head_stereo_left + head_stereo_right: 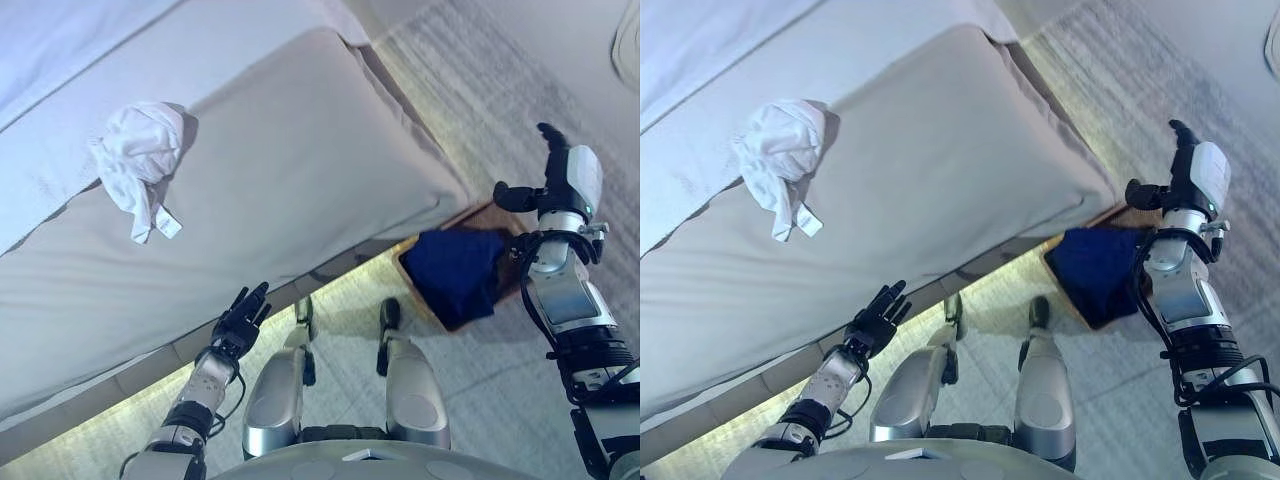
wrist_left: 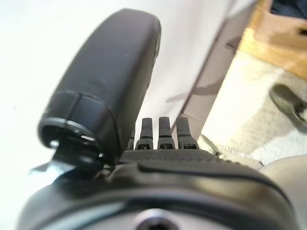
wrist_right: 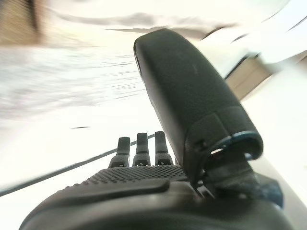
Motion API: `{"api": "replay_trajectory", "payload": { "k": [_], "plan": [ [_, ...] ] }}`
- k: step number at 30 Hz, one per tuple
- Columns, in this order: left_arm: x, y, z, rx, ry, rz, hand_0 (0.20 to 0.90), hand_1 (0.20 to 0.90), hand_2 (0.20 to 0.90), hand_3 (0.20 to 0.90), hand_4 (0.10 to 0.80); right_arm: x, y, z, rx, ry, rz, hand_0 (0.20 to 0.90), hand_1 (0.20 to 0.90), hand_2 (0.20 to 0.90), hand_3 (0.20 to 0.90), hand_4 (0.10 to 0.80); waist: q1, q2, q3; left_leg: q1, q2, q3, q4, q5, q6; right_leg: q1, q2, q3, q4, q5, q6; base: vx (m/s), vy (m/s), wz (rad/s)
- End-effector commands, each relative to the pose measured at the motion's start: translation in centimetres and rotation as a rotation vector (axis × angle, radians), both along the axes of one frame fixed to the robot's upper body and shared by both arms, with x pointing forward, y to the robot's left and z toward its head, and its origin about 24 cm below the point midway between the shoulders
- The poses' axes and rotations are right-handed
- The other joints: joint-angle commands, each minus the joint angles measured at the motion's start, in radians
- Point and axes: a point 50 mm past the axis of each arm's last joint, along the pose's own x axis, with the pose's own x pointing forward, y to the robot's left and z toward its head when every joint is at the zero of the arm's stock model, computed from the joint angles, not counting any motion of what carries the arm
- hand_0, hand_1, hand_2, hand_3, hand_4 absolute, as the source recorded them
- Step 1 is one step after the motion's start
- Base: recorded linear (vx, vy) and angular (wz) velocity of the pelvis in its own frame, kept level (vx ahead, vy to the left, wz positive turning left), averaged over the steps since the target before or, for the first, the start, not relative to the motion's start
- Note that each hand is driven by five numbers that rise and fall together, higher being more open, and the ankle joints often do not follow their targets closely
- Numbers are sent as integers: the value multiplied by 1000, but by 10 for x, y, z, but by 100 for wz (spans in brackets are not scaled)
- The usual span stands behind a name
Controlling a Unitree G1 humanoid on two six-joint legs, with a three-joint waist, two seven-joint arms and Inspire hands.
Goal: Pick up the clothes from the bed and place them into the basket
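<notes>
Grey carpet (image 1: 480, 90) covers the floor, and a big bed (image 1: 300, 170) with a pale cover fills most of what you see from the head.

One white bundle of clothes (image 1: 140, 160) lies on the bed, up at about 10 o'clock in the head view. It is well apart from both hands. Nothing is touching it.

Look down at about 4 o'clock, just past the corner of the bed. You can see a brown basket (image 1: 487, 216) on the floor with a dark blue piece of clothing (image 1: 455, 270) in it. So part of the job looks done.

Your left hand (image 1: 240, 322) sits low at about 7 o'clock, near the side of the bed. Its fingers are straight and spread, and it holds nothing.

Your right hand (image 1: 555, 170) is up at about 3 o'clock, just beside the basket. Its fingers are straight too, thumb out to the side, and it is empty.

What is left, I think: you need to reach across the bed for the white bundle, grab it, and carry it over to the basket. No other clothes show on the bed, but part of the bed is out of view
</notes>
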Motion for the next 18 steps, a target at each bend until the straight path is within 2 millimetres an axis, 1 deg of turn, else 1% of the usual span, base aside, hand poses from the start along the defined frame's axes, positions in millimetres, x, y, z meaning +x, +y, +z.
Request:
{"api": "replay_trajectory", "payload": {
  "k": [1, 2, 4, 5, 6, 10, 11, 12, 13, 14, 15, 17, 18],
  "plan": [
    [-44, 33, -18, 132, 134, 2, 900, 900, 900, 900, 800, 21, 32, 37, -180, -66, 202, 900, 900, 900, 900, 800, 91, -118, -178, 30, -83, 27, 112, -190, 48, 69, 15, -62, -87, 45, -16, 198, 224, 42],
    [-45, 34, -19, 133, 138, 1, 900, 900, 900, 900, 800, 22, 33, 37, -181, -61, 210, 900, 900, 900, 900, 800, 93, -119, -178, 30, -83, 25, 113, -191, 49, 71, 14, -65, -86, 44, -15, 201, 209, 57],
    [-51, 41, -21, 165, 181, -8, 900, 900, 900, 900, 800, 31, 41, 36, -194, -7, 241, 900, 900, 900, 900, 800, 137, -137, -181, 26, -91, -3, 133, -199, 59, 88, 5, -92, -73, 40, -12, 183, 155, 60],
    [-53, 47, -21, 188, 208, -24, 900, 900, 900, 900, 800, 40, 50, 37, -207, 24, 267, 900, 900, 900, 900, 800, 172, -148, -171, 25, -97, -27, 152, -208, 67, 103, -3, -114, -57, 33, -10, 184, 167, 69],
    [-54, 52, -21, 206, 219, -41, 900, 900, 900, 900, 800, 45, 56, 38, -216, 31, 283, 900, 900, 900, 900, 800, 193, -155, -164, 17, -101, -42, 164, -211, 72, 106, -8, -126, -46, 31, -9, 167, 147, 73],
    [-46, 67, -13, 268, 227, -81, 900, 900, 900, 900, 800, 66, 78, 46, -265, 50, 285, 900, 900, 900, 900, 800, 278, -177, -118, -22, -111, -97, 192, -207, 88, 107, -23, -171, 3, 31, -4, 53, 79, 65],
    [-41, 69, -10, 282, 216, -93, 900, 900, 900, 900, 800, 72, 81, 51, -270, 42, 269, 900, 900, 900, 900, 800, 300, -182, -102, -39, -115, -112, 201, -206, 90, 102, -27, -182, 16, 34, -4, -18, 41, 44],
    [-39, 70, -9, 287, 211, -98, 900, 900, 900, 900, 800, 74, 83, 54, -273, 36, 262, 900, 900, 900, 900, 800, 310, -184, -95, -48, -116, -118, 205, -206, 90, 100, -29, -186, 21, 35, -3, -61, 30, 48],
    [-32, 74, -4, 304, 191, -110, 900, 900, 900, 900, 800, 82, 87, 64, -280, 18, 232, 900, 900, 900, 900, 800, 344, -189, -70, -77, -121, -136, 215, -202, 90, 91, -37, -204, 33, 42, -1, -45, 21, 45],
    [-32, 74, -4, 304, 191, -110, 900, 900, 900, 900, 800, 82, 87, 64, -280, 17, 232, 900, 900, 900, 900, 800, 343, -189, -70, -78, -121, -136, 215, -203, 90, 91, -37, -204, 34, 42, -1, -80, 31, 54],
    [-24, 75, 0, 312, 165, -118, 900, 900, 900, 900, 800, 89, 91, 76, -289, -7, 200, 900, 900, 900, 900, 800, 373, -190, -44, -107, -126, -152, 225, -199, 89, 80, -44, -222, 45, 47, 0, -69, 38, 43],
    [-15, 76, 5, 306, 131, -115, 900, 900, 900, 900, 800, 95, 92, 91, -317, -25, 146, 900, 900, 900, 900, 800, 409, -188, -16, -144, -128, -167, 237, -196, 85, 67, -56, -246, 55, 49, 1, -58, 27, 41],
    [-11, 76, 8, 304, 105, -117, 900, 900, 900, 900, 800, 100, 91, 100, -336, -31, 103, 900, 900, 900, 900, 800, 438, -187, 4, -159, -124, -180, 243, -218, 79, 61, -58, -252, 69, 31, 9, -60, 19, 41]
  ]
}}
